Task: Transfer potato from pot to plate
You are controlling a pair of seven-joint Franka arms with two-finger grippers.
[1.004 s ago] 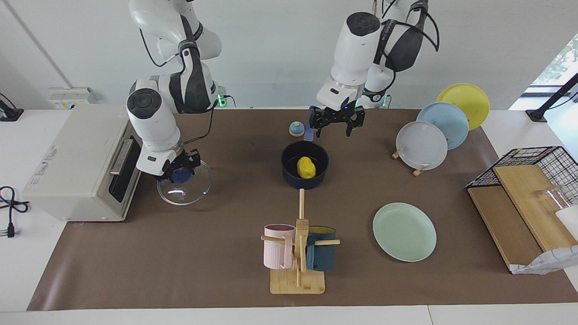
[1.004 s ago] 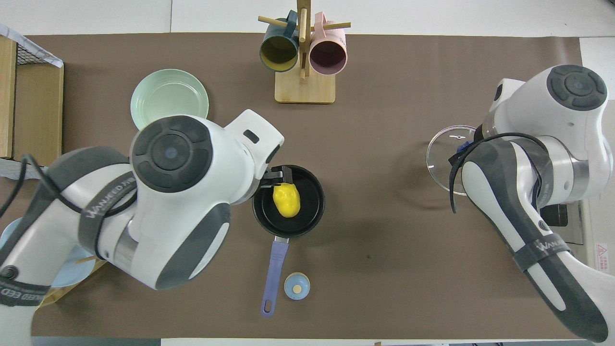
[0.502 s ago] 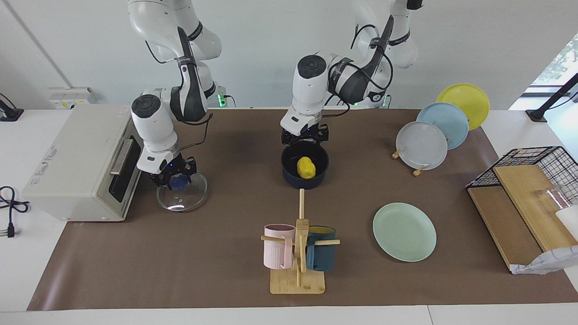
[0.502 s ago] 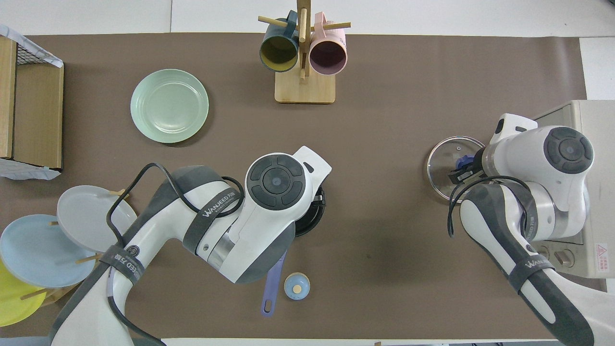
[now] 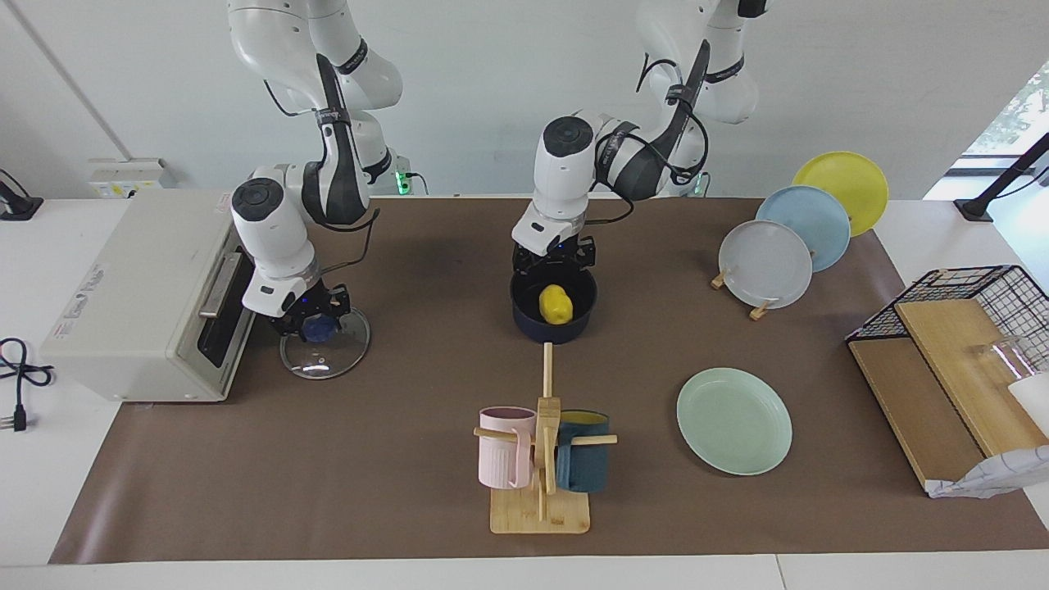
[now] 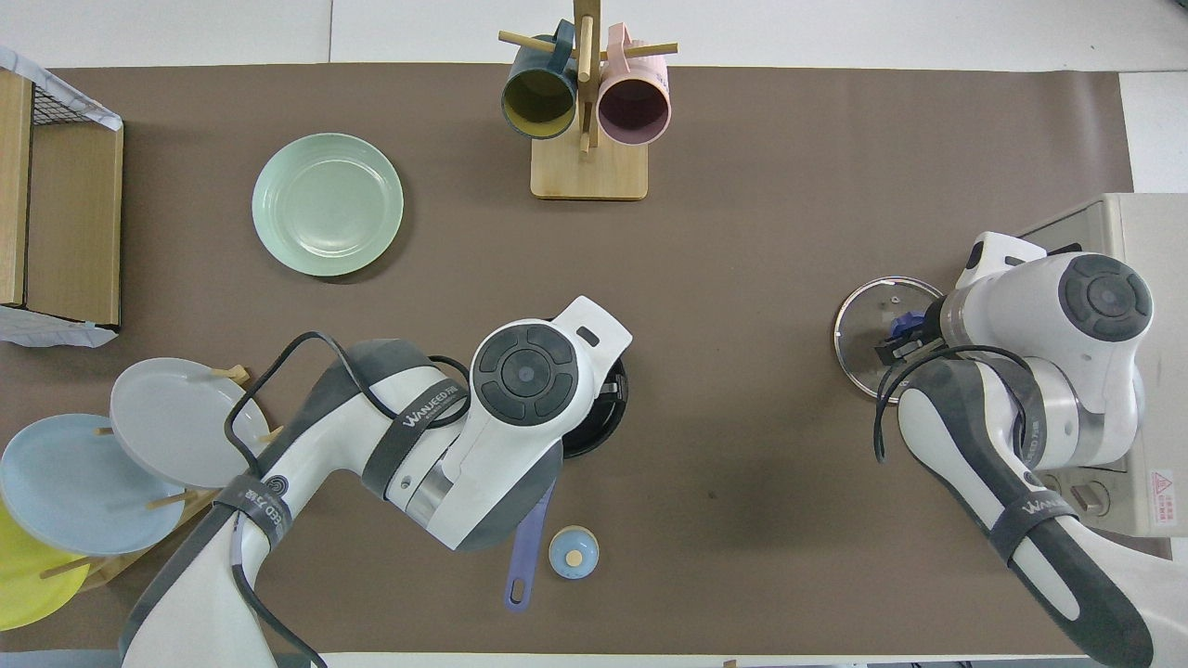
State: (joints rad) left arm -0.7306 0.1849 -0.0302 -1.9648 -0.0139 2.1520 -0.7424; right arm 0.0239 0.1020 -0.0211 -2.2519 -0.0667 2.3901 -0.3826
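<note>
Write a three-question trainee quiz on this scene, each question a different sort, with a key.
1. True or false: the potato already lies on the mint plate.
2. Which gripper is at the rim of the pot? A) left gripper B) right gripper C) neither
3. Fill in: the right gripper is down at the blue knob of the glass ____, which lies beside the toaster oven.

Key:
1. False; it is in the pot.
2. A
3. lid
</note>
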